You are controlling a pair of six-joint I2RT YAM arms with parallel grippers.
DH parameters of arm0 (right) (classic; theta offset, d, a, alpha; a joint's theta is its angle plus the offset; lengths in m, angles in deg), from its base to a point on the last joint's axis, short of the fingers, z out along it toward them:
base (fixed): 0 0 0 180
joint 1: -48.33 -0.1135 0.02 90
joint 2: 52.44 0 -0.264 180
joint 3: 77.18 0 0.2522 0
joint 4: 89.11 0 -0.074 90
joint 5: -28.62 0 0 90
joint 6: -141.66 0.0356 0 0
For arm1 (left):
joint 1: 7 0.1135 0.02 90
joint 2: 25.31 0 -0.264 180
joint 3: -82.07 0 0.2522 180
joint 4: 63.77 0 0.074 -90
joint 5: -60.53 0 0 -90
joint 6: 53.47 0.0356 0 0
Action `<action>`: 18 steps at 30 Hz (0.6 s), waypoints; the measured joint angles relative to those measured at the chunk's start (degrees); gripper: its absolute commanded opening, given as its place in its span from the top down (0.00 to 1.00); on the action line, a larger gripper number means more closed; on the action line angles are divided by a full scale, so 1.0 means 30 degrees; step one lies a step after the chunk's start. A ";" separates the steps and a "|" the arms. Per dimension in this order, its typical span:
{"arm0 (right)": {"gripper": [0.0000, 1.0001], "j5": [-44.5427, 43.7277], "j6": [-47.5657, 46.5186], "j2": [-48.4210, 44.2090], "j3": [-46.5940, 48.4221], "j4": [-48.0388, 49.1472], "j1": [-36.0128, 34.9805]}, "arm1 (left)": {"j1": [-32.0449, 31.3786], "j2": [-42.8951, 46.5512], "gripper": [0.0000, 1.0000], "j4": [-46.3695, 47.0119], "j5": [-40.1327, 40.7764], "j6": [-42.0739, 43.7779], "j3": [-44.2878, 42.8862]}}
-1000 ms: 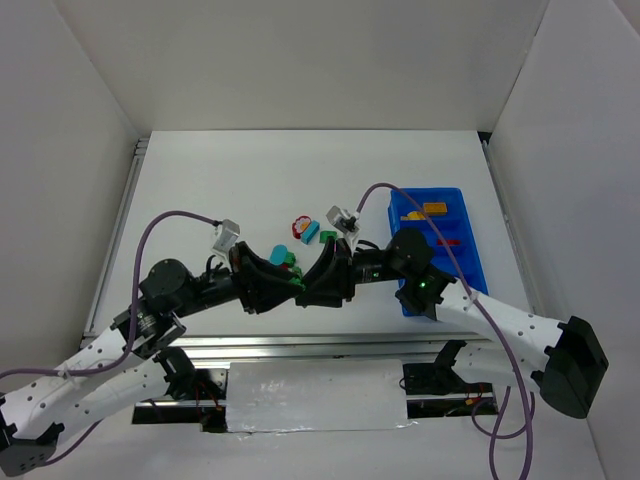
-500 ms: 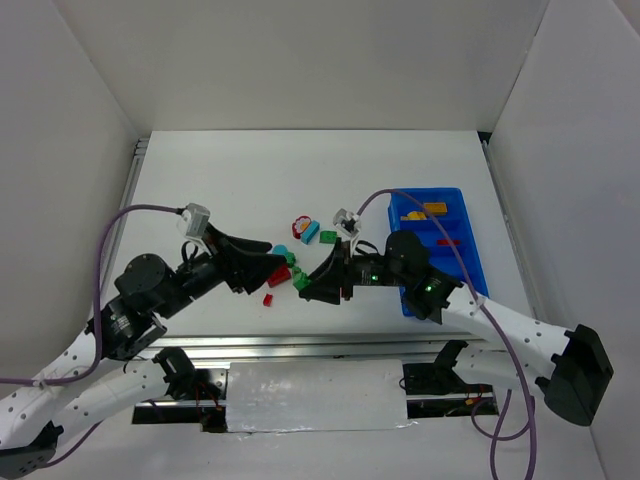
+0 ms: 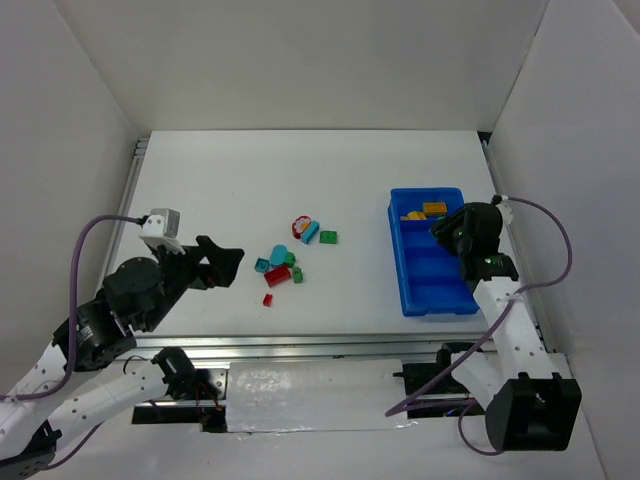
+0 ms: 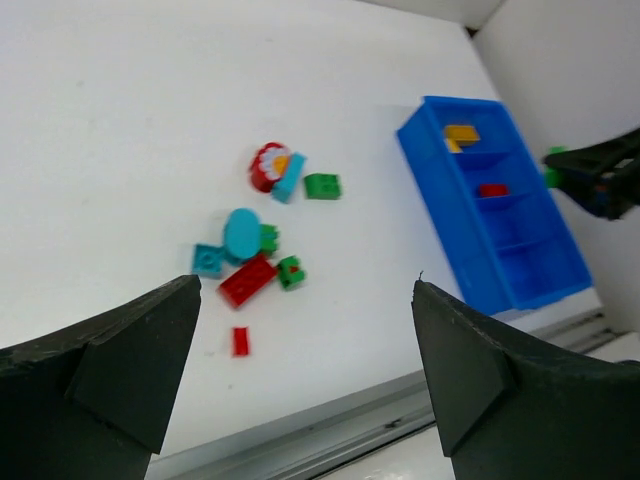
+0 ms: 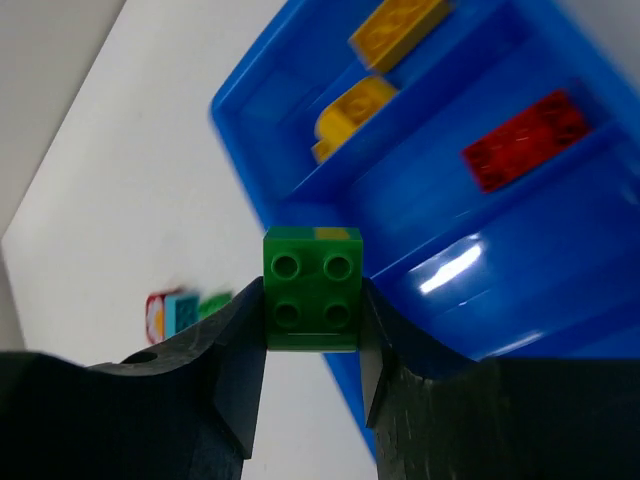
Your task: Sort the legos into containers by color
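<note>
My right gripper (image 5: 312, 300) is shut on a green two-by-two lego (image 5: 312, 290) and hangs over the blue tray (image 5: 250, 130). Its far container holds two yellow legos (image 5: 385, 25), and the one beside it a red lego (image 5: 525, 125). From above, the right gripper (image 3: 443, 228) is over the tray's (image 3: 398, 255) far half. Loose legos lie mid-table: a red brick (image 4: 248, 279), a cyan disc (image 4: 241, 233), green pieces (image 4: 322, 186) and a small red piece (image 4: 240, 341). My left gripper (image 4: 306, 290) is open, empty and drawn back left of that cluster (image 3: 285, 262).
A metal rail (image 3: 320, 345) runs along the table's near edge in front of the arm bases. White walls enclose the table on the left, right and back. The tray stands at the right, close to the right wall.
The left gripper opened and drew back to the left; a small red piece now lies on the table. The right arm swung right with the green lego to above the tray.
</note>
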 measured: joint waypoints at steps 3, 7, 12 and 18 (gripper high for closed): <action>1.00 -0.1297 0.0372 0.0248 0.0153 -0.0568 0.1042 | 0.0000 0.0408 0.01 -0.1647 0.1086 -0.0007 -0.0007; 1.00 -0.2011 0.0379 0.1457 0.0998 -0.1188 0.1158 | 0.0000 0.0729 0.01 -0.3060 0.1843 -0.0022 0.0007; 1.00 -0.2244 0.0335 0.1610 0.1370 -0.1333 0.1406 | 0.0000 0.1246 0.00 -0.3701 0.2331 -0.0095 0.0393; 1.00 -0.2069 0.0160 0.1676 0.1661 -0.1333 0.1923 | 0.0000 0.1297 0.00 -0.4014 0.2594 -0.0175 0.0503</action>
